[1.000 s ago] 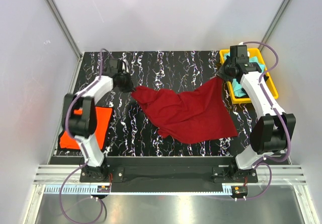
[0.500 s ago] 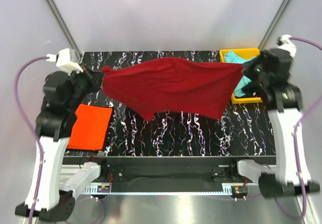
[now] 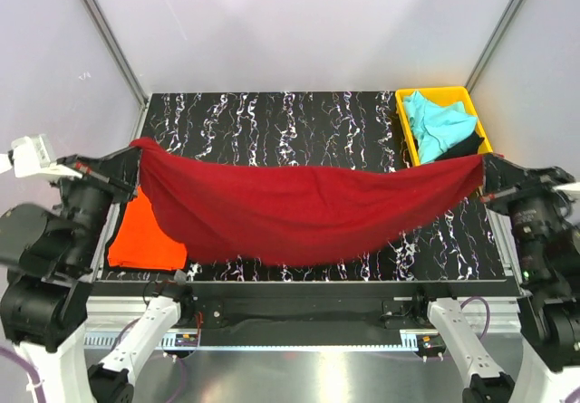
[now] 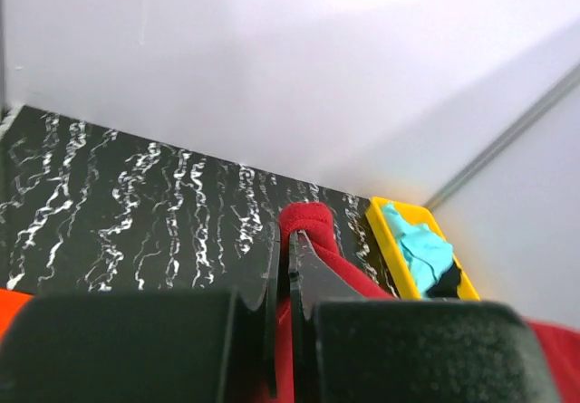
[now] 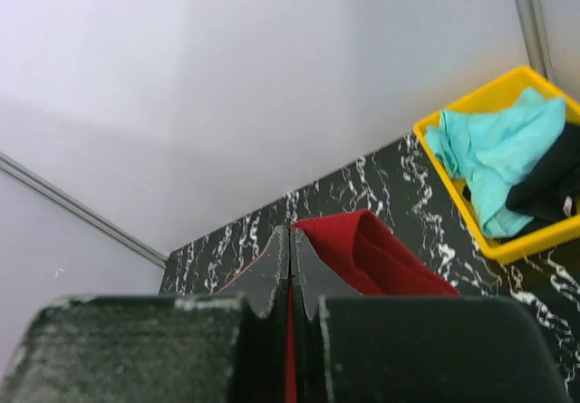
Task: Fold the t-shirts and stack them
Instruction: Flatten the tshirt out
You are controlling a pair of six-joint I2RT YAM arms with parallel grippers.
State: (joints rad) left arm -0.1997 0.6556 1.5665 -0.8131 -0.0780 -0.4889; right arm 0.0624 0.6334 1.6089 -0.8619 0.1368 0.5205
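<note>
A large dark red t-shirt (image 3: 299,208) hangs stretched in the air above the table, sagging in the middle. My left gripper (image 3: 134,154) is shut on its left corner (image 4: 313,226), high over the table's left side. On the right, my right gripper (image 3: 482,169) is shut on the other corner (image 5: 362,240). A folded orange t-shirt (image 3: 145,240) lies flat at the left edge, partly behind the red cloth. Turquoise (image 3: 437,122) and black (image 3: 467,147) t-shirts lie crumpled in the yellow tray (image 3: 401,122).
The black marbled table (image 3: 290,122) sits between white walls with metal corner posts (image 3: 104,32). The yellow tray stands at the back right corner. Both arms' bases stand on the near rail (image 3: 299,312).
Both grippers rose and pulled apart toward the near corners, lifting the red t-shirt off the table and stretching it wide. The orange t-shirt stayed put.
</note>
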